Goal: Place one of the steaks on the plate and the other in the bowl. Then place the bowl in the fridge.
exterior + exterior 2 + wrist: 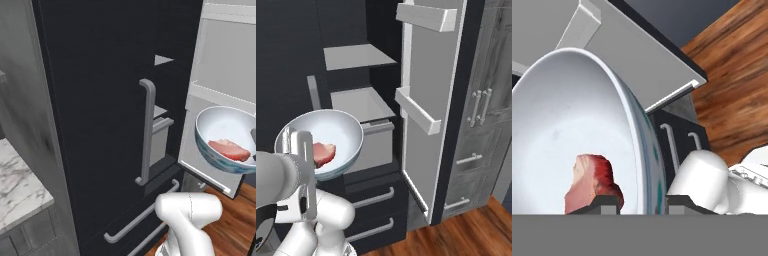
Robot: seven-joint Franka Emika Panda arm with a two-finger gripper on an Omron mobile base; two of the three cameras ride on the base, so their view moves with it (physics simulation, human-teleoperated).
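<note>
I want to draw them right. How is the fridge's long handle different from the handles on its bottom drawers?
The long handle stands upright on the closed fridge door; the drawer handles lie sideways, low down. The long handle is thicker and single; the drawer handles are thinner and come as a pair. Both are grey bars on black fronts.

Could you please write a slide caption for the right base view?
The hand grips the bowl by its rim, steak inside, before the open fridge.
</note>
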